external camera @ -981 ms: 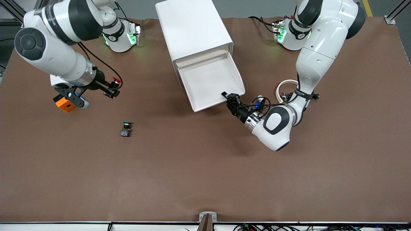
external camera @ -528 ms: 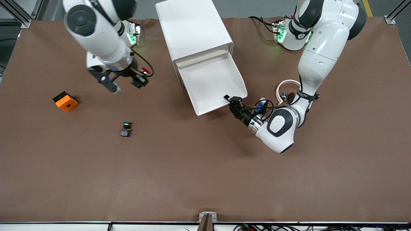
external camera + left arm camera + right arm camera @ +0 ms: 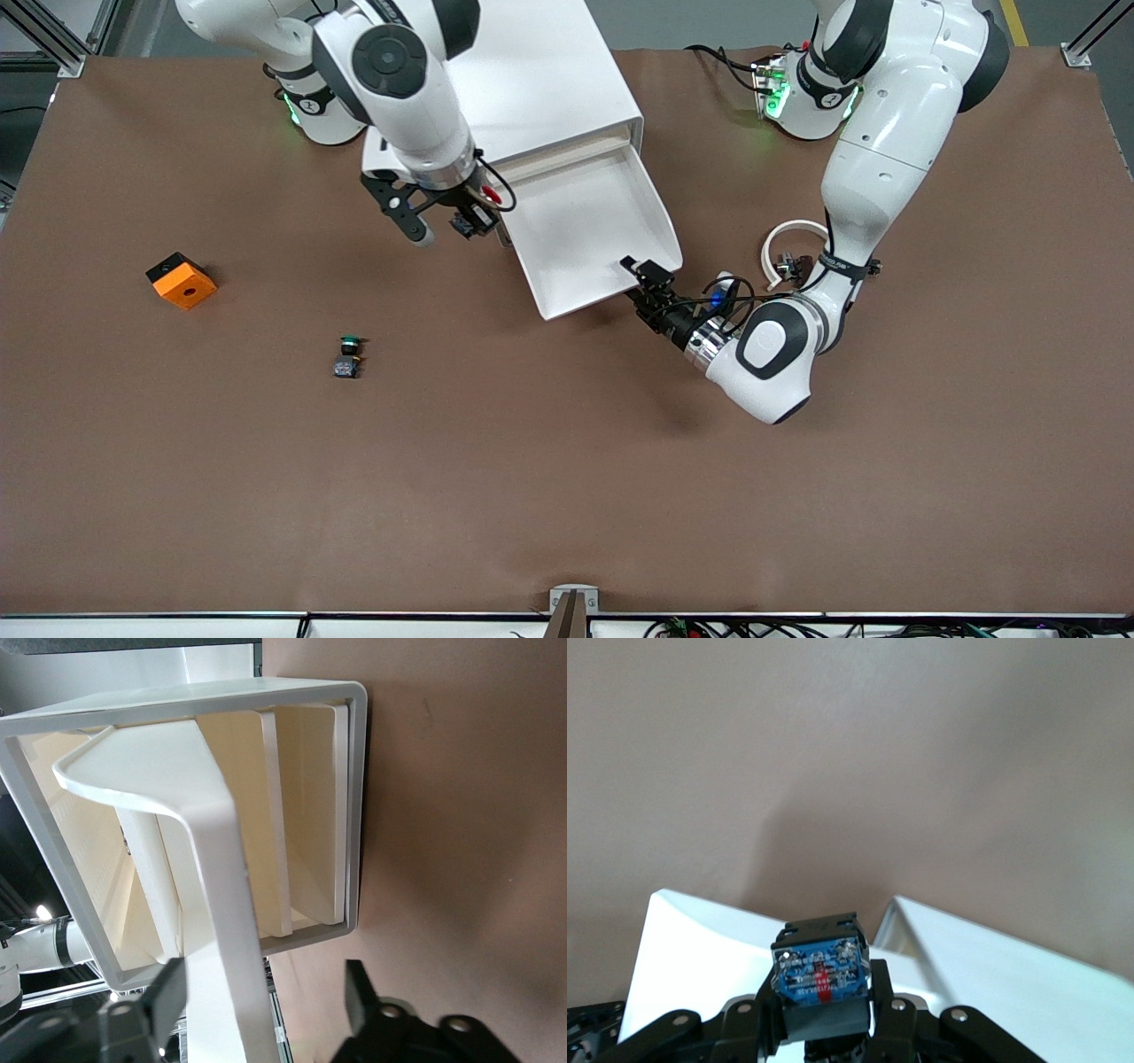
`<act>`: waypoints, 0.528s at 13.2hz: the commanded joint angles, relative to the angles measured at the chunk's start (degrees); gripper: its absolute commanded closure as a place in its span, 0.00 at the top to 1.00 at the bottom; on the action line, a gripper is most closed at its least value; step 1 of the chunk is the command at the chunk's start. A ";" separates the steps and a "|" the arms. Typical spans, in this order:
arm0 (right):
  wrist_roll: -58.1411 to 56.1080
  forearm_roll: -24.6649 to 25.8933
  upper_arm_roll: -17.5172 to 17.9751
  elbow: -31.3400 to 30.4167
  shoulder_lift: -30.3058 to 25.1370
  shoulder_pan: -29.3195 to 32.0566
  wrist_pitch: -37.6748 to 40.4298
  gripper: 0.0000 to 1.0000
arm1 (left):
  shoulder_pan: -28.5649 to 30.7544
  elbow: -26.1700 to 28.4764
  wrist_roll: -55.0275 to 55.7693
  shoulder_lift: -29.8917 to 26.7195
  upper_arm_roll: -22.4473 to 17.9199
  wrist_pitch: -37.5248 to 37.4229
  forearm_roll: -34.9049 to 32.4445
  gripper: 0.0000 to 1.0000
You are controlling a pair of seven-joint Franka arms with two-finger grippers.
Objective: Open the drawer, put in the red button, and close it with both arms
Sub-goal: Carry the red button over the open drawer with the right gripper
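1 red button (image 3: 493,197) in right gripper (image 3: 474,215); 1 drawer (image 3: 589,232); left gripper (image 3: 645,275) spread.

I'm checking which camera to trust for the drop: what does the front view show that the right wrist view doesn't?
Only the front view shows the left gripper open at the drawer's front lip, the green button and the orange block. Only the right wrist view shows the red button's blue underside. Both show the right gripper shut on the red button at the edge of the open drawer.
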State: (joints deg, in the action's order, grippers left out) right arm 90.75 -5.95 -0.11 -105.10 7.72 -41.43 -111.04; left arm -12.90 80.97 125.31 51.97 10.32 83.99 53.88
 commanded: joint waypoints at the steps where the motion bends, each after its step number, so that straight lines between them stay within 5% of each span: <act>1: 6.18 -0.82 -0.68 1.30 3.00 -3.47 -4.26 0.00 | -0.02 -1.52 -1.82 0.41 -0.04 -0.14 1.05 1.00; 7: 12.51 -1.78 -0.68 4.10 10.11 -9.45 -9.54 0.00 | 0.07 -5.03 -5.85 -0.81 0.05 -0.23 -4.38 1.00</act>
State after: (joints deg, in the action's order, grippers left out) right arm 100.86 -6.64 -0.11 -104.37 15.06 -49.27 -120.28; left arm -12.91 77.41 121.55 51.95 10.32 83.99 52.57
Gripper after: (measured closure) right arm 0.595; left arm 0.000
